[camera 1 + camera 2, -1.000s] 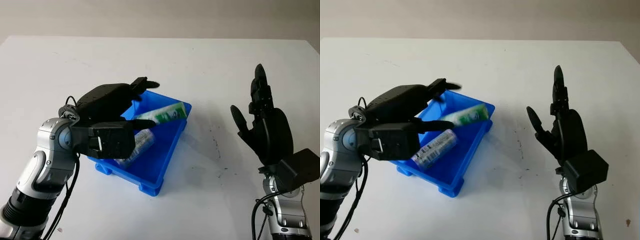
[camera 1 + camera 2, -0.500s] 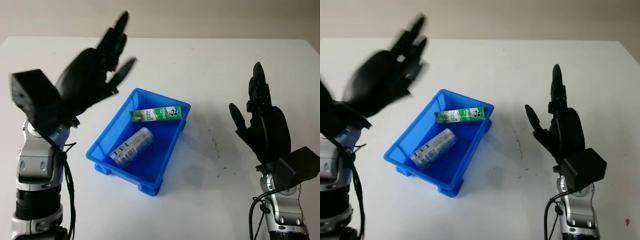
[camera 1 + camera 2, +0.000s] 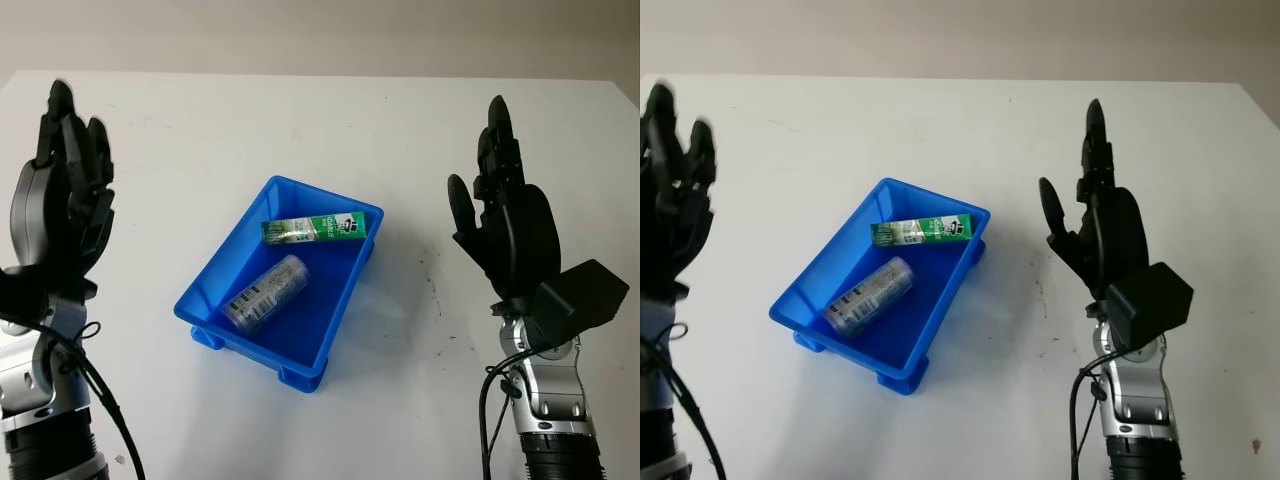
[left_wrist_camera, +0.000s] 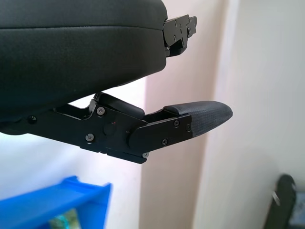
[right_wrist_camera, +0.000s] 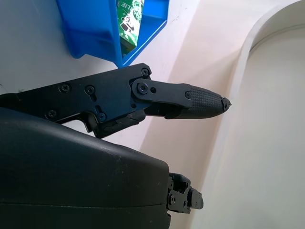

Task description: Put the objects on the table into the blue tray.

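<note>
The blue tray (image 3: 215, 275) sits in the middle of the white table. Inside it lie a green and white box (image 3: 314, 229) along the far wall and a clear plastic bottle (image 3: 264, 292) near the middle. My left hand (image 3: 62, 210) is raised upright at the left side, well clear of the tray, open and holding nothing. My right hand (image 3: 508, 225) is raised upright to the right of the tray, open as well. The tray's corner (image 5: 97, 33) with the green box (image 5: 129, 19) shows in the right wrist view.
The white table (image 3: 400, 130) spreads around the tray with faint dark scuff marks (image 3: 433, 290) between the tray and my right hand. A pale wall runs along the table's far edge.
My left hand has let go of the green box and lifted away from the tray to an upright pose at the left. The green box now lies in the tray. The right hand barely shifted.
</note>
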`<control>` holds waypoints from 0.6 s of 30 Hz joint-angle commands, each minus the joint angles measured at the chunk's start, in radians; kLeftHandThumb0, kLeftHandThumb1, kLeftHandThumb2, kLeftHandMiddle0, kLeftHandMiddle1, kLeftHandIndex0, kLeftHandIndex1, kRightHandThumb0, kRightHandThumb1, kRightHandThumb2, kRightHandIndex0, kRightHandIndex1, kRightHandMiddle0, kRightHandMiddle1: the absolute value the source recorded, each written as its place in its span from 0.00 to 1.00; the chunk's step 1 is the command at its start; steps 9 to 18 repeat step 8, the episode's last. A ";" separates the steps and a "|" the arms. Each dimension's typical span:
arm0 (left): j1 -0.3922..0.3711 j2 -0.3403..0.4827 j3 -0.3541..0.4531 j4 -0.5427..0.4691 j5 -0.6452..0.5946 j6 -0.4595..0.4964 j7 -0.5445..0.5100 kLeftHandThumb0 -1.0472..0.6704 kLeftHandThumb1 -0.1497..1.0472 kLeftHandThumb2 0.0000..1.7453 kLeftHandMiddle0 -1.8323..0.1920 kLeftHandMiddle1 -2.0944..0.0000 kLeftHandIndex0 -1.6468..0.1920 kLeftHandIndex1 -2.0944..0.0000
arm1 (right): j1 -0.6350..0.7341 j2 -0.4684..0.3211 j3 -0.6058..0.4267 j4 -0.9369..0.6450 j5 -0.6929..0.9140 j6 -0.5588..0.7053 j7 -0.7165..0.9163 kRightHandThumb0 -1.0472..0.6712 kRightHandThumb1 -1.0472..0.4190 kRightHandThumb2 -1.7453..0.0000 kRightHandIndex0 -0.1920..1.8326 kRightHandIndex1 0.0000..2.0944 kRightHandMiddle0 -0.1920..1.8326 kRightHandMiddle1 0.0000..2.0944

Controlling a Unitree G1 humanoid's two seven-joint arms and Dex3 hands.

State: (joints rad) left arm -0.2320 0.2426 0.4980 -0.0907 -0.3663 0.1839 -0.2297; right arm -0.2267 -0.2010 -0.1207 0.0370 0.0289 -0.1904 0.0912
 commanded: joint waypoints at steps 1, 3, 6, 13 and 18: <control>0.039 -0.010 -0.006 0.009 -0.003 -0.041 -0.004 0.15 1.00 0.36 0.97 0.98 0.99 0.99 | -0.014 0.007 0.003 0.000 -0.003 0.025 -0.009 0.19 0.00 0.70 0.01 0.03 0.03 0.03; 0.067 -0.010 -0.016 0.017 0.000 -0.070 -0.013 0.15 1.00 0.35 0.97 0.98 0.99 0.99 | -0.020 0.008 0.006 -0.002 -0.005 0.043 -0.011 0.18 0.00 0.71 0.01 0.03 0.03 0.03; 0.093 -0.011 -0.031 0.018 0.001 -0.093 -0.013 0.15 1.00 0.34 0.96 0.97 0.98 0.98 | -0.026 0.012 0.011 -0.008 -0.012 0.058 -0.016 0.19 0.00 0.70 0.01 0.03 0.03 0.03; 0.105 -0.015 -0.041 0.009 -0.002 -0.094 -0.004 0.15 1.00 0.34 0.97 0.97 0.98 0.98 | -0.028 0.017 0.013 -0.015 -0.013 0.069 -0.021 0.19 0.00 0.70 0.01 0.03 0.03 0.03; 0.105 -0.015 -0.041 0.009 -0.002 -0.094 -0.004 0.15 1.00 0.34 0.97 0.97 0.98 0.98 | -0.028 0.017 0.013 -0.015 -0.013 0.069 -0.021 0.19 0.00 0.70 0.01 0.03 0.03 0.03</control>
